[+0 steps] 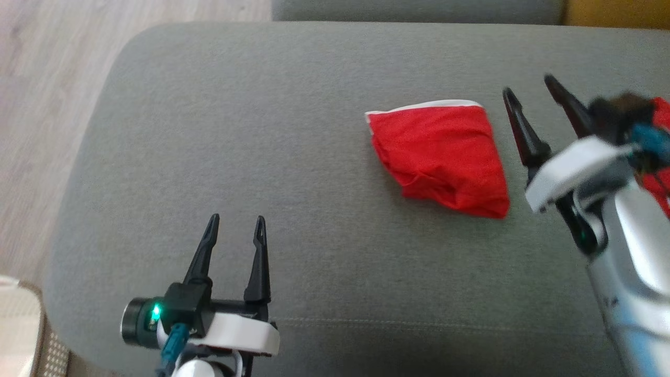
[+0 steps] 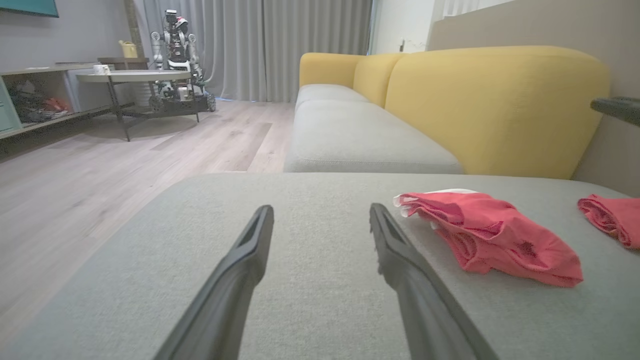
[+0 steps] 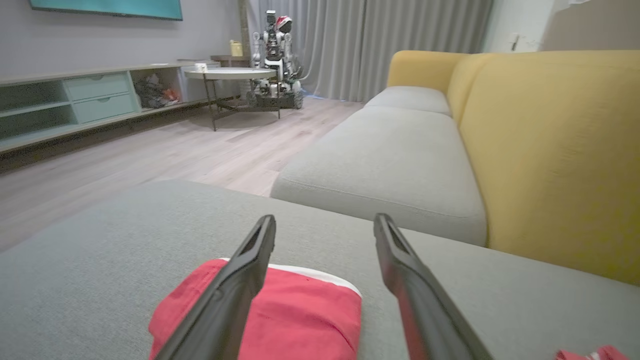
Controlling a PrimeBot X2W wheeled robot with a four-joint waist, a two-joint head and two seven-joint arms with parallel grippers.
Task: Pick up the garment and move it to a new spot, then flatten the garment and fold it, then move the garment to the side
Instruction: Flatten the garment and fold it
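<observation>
At the far left of the head view there is the pale wooden floor [image 1: 42, 78], and then the grey cushion [image 1: 261, 131] begins. My left gripper [image 1: 236, 219] is at the lower left over this cushion. Its two fingers stand wide apart and hold nothing. In the left wrist view these fingers [image 2: 250, 260] point over bare grey fabric, and the garment [image 2: 490, 235] lies to their right, apart from them.

Further right, the garment [image 1: 442, 157] lies on the cushion, right of the middle. It is one red piece, folded into a compact wedge with a white band on one edge. This white edge is turned away from me, toward the top of the view. The long axis goes in a diagonal, from the upper left to the lower right, and the narrower corner points to the lower right.

Just to the right of it is my right gripper [image 1: 528, 85], a little blurred. Its jaws are spread and empty, and it does not touch the garment. In the right wrist view, its left finger [image 3: 245, 270] crosses in front of the red cloth [image 3: 300, 315].

At the right edge I see a second red cloth [image 1: 665, 115], partly hidden behind my right wrist. So I count two red pieces and two grippers.
</observation>
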